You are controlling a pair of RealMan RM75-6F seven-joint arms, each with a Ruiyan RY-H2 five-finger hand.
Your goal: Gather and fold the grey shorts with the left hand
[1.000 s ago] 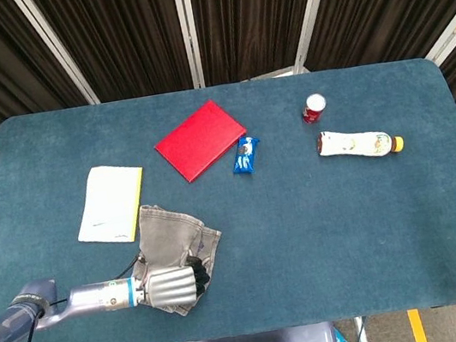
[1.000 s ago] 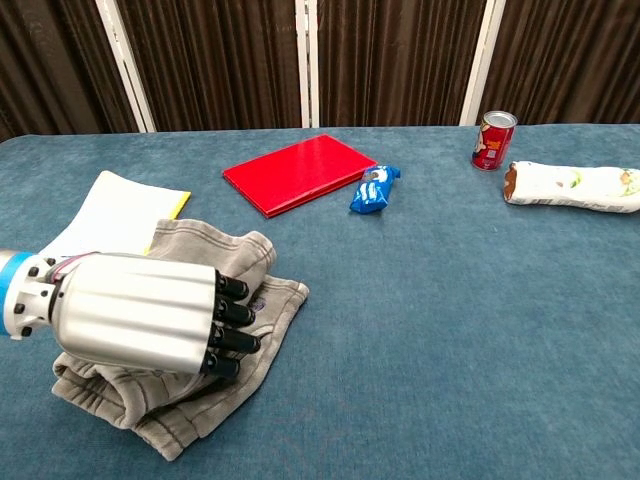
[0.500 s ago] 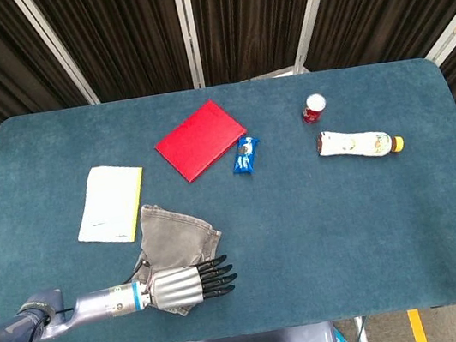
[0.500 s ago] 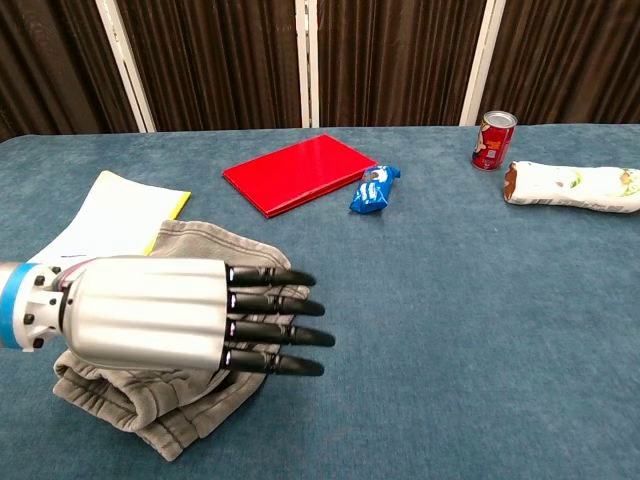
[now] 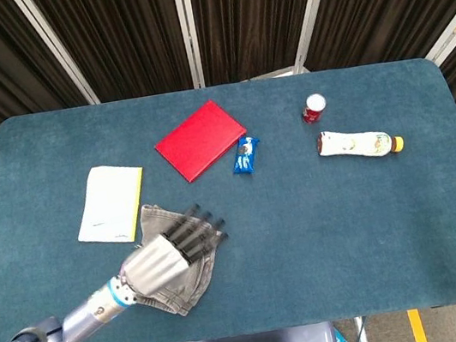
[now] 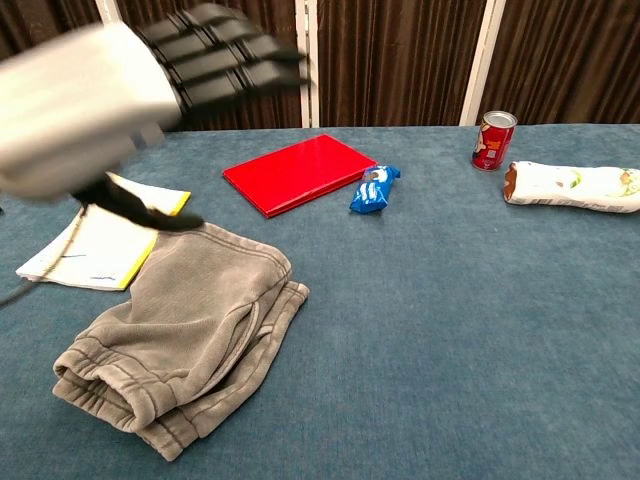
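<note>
on blue felt, rumpled grey shorts [image 6: 190, 330]

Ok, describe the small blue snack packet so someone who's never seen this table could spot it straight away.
On the blue table, find the red book near the middle of the far side. The blue snack packet lies just right of it, well left of the red can. It is the only small blue wrapper with white print.

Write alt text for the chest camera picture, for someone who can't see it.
A blurred robot left hand hangs open, fingers extended, above folded grey shorts on a blue table. Behind the shorts lie a white and yellow notepad, a red book, a blue snack packet, a red can and a bottle on its side.
</note>
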